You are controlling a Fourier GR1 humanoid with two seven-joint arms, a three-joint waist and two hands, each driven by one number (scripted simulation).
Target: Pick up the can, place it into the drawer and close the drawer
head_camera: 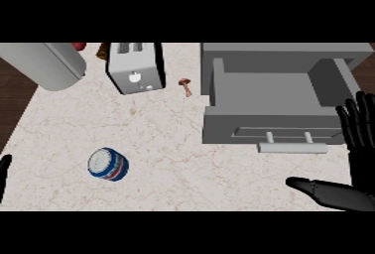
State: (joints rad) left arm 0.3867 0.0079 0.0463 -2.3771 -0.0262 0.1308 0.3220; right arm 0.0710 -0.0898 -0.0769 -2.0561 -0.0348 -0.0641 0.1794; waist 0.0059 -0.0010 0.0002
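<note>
The marble bench (pixel 168 129) is taken up at its far right corner by a grey drawer (pixel 227 124), pulled open. A grey cylinder (pixel 47 64) lies at the far left corner, with a toaster (pixel 135 69) beside it. The right hand (pixel 360 163) is seen at the right edge, fingers straight and spread. The can (pixel 108 164) lies near the near left corner, untouched. A small brown object (pixel 187 86) lies between toaster and drawer. Only a sliver of the left hand (pixel 4 173) shows at the left edge; its state cannot be told.

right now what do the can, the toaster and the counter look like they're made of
Can: probably metal, wrapped in a blue, white and red label. Toaster: seemingly silver-grey metal, with black sides and a pale front. Counter: looks like pale marble or stone, from its thin brownish veins.
</note>
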